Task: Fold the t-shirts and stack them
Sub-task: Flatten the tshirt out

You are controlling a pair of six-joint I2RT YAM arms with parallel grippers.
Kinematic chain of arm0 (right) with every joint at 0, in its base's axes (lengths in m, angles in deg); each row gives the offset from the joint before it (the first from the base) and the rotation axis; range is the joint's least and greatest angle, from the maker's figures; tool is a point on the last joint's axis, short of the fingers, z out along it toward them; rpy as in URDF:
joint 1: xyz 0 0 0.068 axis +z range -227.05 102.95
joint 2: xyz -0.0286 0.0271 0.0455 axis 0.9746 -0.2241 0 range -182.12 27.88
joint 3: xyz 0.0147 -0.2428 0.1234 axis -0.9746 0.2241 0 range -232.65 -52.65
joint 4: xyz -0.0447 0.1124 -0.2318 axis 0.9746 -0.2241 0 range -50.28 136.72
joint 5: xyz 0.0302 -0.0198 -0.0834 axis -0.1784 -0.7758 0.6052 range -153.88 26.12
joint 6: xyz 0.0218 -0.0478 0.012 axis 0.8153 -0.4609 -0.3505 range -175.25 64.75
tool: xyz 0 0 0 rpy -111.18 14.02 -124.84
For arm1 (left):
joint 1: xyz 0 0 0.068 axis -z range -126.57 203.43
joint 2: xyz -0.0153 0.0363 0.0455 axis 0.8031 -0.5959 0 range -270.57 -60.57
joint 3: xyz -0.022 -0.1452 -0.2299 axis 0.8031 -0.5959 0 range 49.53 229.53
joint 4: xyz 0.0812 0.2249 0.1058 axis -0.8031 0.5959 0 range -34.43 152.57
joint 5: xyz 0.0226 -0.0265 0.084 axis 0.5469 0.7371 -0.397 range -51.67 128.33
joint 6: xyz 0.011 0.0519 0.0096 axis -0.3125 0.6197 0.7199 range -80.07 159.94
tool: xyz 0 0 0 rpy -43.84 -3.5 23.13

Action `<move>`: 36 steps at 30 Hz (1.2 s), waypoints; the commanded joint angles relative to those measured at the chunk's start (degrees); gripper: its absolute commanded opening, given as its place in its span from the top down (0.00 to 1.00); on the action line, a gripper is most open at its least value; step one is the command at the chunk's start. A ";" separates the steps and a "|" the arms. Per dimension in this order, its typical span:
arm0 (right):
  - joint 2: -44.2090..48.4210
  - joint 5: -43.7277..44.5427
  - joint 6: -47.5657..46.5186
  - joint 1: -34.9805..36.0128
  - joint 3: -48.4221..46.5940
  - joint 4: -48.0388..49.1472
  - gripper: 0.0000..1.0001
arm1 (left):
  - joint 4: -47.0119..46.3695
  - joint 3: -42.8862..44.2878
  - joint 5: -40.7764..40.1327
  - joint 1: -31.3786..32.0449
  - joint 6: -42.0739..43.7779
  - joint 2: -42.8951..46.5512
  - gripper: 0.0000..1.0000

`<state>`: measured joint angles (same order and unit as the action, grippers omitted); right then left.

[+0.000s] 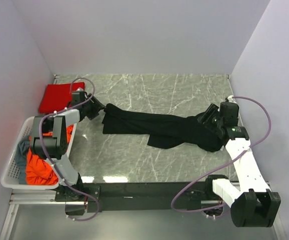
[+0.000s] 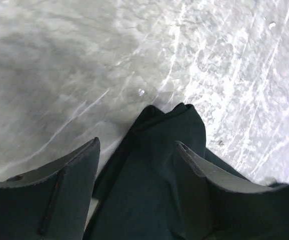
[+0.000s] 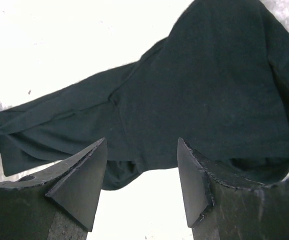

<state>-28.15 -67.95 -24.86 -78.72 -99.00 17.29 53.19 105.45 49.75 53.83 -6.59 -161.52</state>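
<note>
Wrist views: left gripper [image 2: 137, 142], right gripper [image 3: 142, 141] both spread wide, gripping nothing, above black t-shirt [image 1: 159, 127].

My overhead camera sits high behind both arm bases, which lie at 6 o'clock in its view. It looks down and forward over the whole grey marbled stone worktop [image 1: 184, 90]. The left wrist camera rides just behind the left hand [image 2: 137, 141] and looks steeply down between its jaws from very close. It sees the 9 o'clock end of the long black cloth t-shirt [image 1: 154, 125]. The right wrist camera does likewise behind the right hand [image 3: 142, 140], over the 3 o'clock end. All three views share that shirt.
</note>
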 commanded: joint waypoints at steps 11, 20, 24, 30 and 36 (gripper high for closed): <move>0.75 -1.46 0.81 -0.35 1.96 4.64 0.36 | -11.34 -0.64 10.38 -0.23 2.93 -6.01 0.38; 1.01 -1.02 0.90 -0.26 3.10 5.26 0.36 | -13.27 -0.11 13.80 0.30 2.49 -8.21 0.35; 1.19 -0.58 0.81 -0.35 3.19 5.00 0.36 | -14.41 -1.07 14.59 0.39 1.88 -7.95 0.39; 1.63 -0.84 0.90 -0.35 3.54 5.43 0.37 | -15.99 -1.78 15.12 0.47 2.40 -4.97 0.49; 2.33 -1.02 0.90 -0.26 4.42 5.52 0.37 | -18.71 -3.79 16.61 0.47 1.26 -2.85 0.51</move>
<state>-27.19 -69.29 -24.14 -78.72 -95.09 20.96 39.01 102.81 63.74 54.01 -4.88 -168.21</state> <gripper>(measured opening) 0.634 0.490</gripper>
